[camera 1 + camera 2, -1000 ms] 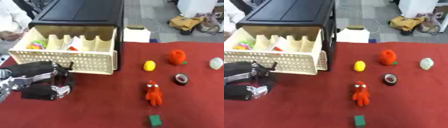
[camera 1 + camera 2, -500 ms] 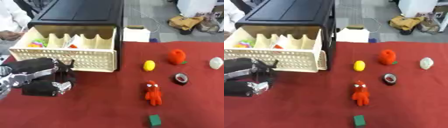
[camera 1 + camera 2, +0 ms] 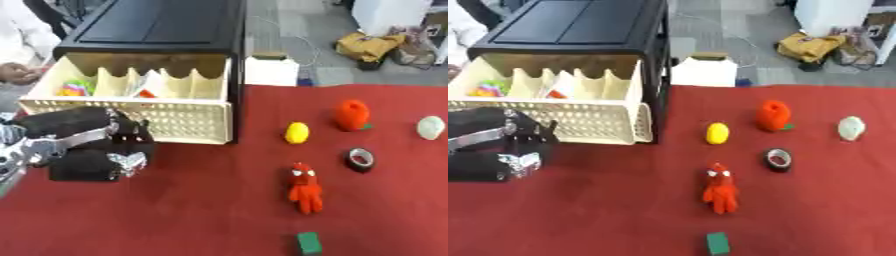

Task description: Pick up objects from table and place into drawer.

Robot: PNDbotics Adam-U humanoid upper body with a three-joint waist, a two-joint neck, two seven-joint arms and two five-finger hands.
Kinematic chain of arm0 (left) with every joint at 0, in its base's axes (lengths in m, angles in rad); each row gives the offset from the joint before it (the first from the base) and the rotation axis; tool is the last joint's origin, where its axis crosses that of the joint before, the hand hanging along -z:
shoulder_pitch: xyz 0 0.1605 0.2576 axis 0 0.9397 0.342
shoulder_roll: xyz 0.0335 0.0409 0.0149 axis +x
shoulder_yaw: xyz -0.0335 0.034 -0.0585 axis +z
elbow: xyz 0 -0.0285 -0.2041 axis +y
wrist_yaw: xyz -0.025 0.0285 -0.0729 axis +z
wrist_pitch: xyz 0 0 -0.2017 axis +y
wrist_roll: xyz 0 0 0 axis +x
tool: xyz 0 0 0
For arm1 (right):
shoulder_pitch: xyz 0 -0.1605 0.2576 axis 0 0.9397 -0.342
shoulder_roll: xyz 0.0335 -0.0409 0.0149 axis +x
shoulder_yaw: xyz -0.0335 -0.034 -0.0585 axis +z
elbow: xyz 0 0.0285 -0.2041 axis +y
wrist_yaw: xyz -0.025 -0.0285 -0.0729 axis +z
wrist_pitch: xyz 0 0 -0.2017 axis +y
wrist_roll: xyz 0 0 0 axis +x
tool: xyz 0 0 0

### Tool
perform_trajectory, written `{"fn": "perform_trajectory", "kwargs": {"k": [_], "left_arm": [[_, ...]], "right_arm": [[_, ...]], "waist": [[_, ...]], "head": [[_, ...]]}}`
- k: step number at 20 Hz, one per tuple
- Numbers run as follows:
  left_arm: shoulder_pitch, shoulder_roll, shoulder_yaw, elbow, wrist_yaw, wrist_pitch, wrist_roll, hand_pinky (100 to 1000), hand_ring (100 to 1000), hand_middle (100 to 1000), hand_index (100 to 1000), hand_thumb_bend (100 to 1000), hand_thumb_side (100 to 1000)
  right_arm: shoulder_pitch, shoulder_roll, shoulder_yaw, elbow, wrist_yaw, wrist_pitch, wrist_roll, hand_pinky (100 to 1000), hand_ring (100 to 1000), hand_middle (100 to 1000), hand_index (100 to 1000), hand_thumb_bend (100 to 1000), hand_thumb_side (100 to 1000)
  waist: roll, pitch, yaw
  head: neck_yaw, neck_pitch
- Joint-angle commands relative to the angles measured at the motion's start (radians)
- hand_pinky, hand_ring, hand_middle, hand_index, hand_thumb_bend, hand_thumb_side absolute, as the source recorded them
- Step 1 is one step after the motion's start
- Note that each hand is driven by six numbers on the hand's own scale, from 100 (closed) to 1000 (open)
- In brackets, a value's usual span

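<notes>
Green block (image 3: 308, 243): lowest in the frame, right of centre on the red surface (image 3: 201, 210); looks small, rigid and light, best pinched across two flat sides.
Red figure (image 3: 304, 187): just above the block; appears soft and plush, likely light and yielding, so a grasp round its middle should suit.
Robot hand (image 3: 92, 150): left hand, lower left of the frame, fingers curled in toward the palm. It seems to hold nothing, though whether something small is hidden inside cannot be told. It sits just in front of the drawer's perforated front. No right hand shows.
Tape roll (image 3: 359, 159): right of centre; stiff ring, easy to hook or pinch at the rim.
Yellow object (image 3: 297, 132): mid-frame, rounded and smooth, may roll or slip; take it across the widest part.
Orange object (image 3: 351, 114): above and right, rounded.
Pale object (image 3: 430, 127): right edge, egg-like, possibly slippery.
Drawer (image 3: 122, 112): upper left, pulled open, cream dividers, some coloured items already inside.
</notes>
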Motion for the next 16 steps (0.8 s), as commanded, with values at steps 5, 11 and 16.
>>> {"fn": "perform_trajectory", "kwargs": {"k": [5, 11, 16], "left_arm": [[-0.035, 0.004, 0.016, 0.026, -0.035, -0.009, 0.021, 589, 628, 593, 840, 100, 1000], [-0.05, -0.003, 0.016, 0.052, -0.066, -0.019, 0.039, 517, 657, 621, 845, 100, 1000], [-0.068, -0.013, 0.011, 0.071, -0.072, -0.029, 0.04, 450, 680, 640, 851, 100, 1000]], "right_arm": [[-0.009, -0.009, -0.011, -0.014, -0.007, 0.001, 0.009, 699, 746, 581, 715, 100, 869], [-0.011, -0.007, -0.012, -0.014, -0.005, 0.002, 0.008, 700, 746, 581, 715, 100, 868], [-0.013, -0.004, -0.011, -0.014, -0.005, 0.003, 0.01, 700, 746, 581, 715, 100, 868]], "waist": [[-0.003, -0.011, 0.002], [-0.003, -0.006, -0.002], [-0.005, -0.003, -0.005]], "head": [[0.003, -0.019], [0.003, -0.023], [0.004, -0.029]]}}
